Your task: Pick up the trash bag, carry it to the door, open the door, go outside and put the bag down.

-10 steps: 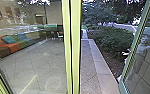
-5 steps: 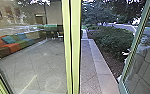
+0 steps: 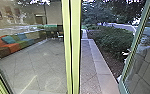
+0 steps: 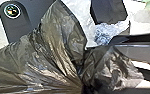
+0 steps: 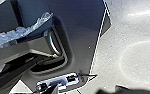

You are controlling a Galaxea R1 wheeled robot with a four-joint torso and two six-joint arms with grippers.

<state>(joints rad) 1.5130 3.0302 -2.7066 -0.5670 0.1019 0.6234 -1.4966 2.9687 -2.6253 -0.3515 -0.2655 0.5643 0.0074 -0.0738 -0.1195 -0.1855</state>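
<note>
The left gripper (image 4: 84,86) is right up at the dark trash bag (image 4: 58,50). The bag's folds all run together into one tight bunch there, and the loose parts puff out on both sides. I can't tell if the left gripper is open or shut. I can't tell how the right gripper is, either. Near the bag, the left wrist view shows some crinkly, see-through plastic (image 4: 103,32).

In front of the robot, two yellow-green posts (image 3: 76,45) stand up tall, side by side, in the middle of the way. Left of them is a big sheet of glass (image 3: 28,62). On the right, a green frame (image 3: 129,58) leans, with more glass in it. A pale shape is by that frame, but I can't tell what it is.

The right wrist view shows light, speckled ground (image 5: 138,27) with a faint ring on it. Past the posts, a stone path (image 3: 87,67) runs away beside a pale edge (image 3: 101,67), with leafy bushes (image 3: 113,40) next to it. In the big glass you can see a tiled floor (image 3: 38,60), a long seat (image 3: 11,47) in orange, green and blue, and, farther back, a wall with pictures (image 3: 8,10).
</note>
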